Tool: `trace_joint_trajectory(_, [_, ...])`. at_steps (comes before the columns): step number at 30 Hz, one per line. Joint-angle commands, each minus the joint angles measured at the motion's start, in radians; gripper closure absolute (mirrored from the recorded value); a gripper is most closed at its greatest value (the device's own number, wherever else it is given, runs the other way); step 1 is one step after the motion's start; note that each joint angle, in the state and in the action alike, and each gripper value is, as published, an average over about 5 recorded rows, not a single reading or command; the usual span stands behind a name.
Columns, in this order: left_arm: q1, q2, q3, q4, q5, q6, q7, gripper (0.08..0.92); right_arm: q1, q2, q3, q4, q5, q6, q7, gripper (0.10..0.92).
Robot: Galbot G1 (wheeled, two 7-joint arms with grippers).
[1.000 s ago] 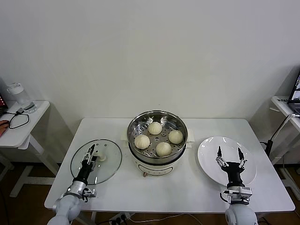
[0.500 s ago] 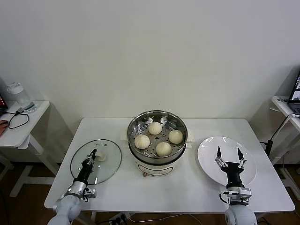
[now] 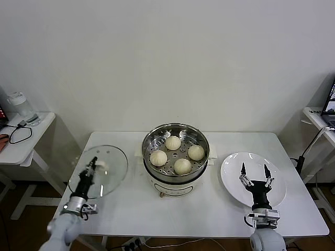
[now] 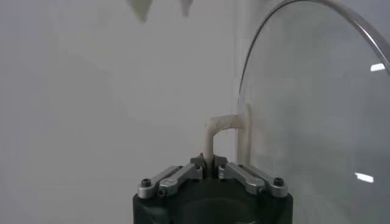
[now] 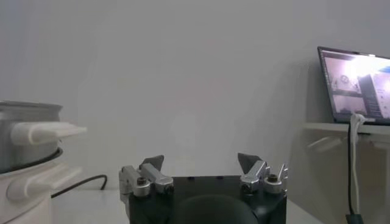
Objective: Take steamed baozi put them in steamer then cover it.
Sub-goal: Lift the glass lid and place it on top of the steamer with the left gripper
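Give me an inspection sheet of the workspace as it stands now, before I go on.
Surface: white table, steamer and plate on it.
Job's things: four baozi in the steamer; glass cover lifted clear of the table, tilted, left of the steamer.
Clutter: bare white plate at right.
Grippers: left gripper shut on the cover's handle; right gripper open, above the plate.
Cables: one on the left side table, one beside the right side table.
Surroundings: white wall, laptop at right.
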Motion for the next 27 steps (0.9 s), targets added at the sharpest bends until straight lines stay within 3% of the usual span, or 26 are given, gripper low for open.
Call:
trace_joint_trajectory(1, [0.061, 0.099, -0.101, -0.536, -0.145, 0.246, 0.153, 0.814, 0.003, -0.001, 0.001, -0.002, -0.001, 0.001, -0.003, 0.203])
trace_joint_trajectory(7, [0.016, 0.091, 0.098, -0.724, -0.155, 0.392, 0.251, 0.814, 0.005, 0.0, 0.007, -0.006, -0.003, 0.004, -0.005, 0.203])
trace_joint_trajectory(11, [-0.037, 0.052, 0.288, -0.763, -0.146, 0.483, 0.304, 0.814, 0.007, 0.002, 0.01, -0.015, -0.005, 0.006, -0.005, 0.203])
trace_joint_trajectory(19, [-0.182, -0.077, 0.603, -0.654, -0.045, 0.662, 0.454, 0.814, 0.019, 0.014, 0.015, -0.033, -0.012, 0.007, -0.002, 0.203])
trace_joint_trajectory(27, [-0.283, -0.175, 0.697, -0.498, 0.032, 0.737, 0.529, 0.814, 0.025, 0.022, 0.022, -0.057, -0.022, 0.008, -0.002, 0.203])
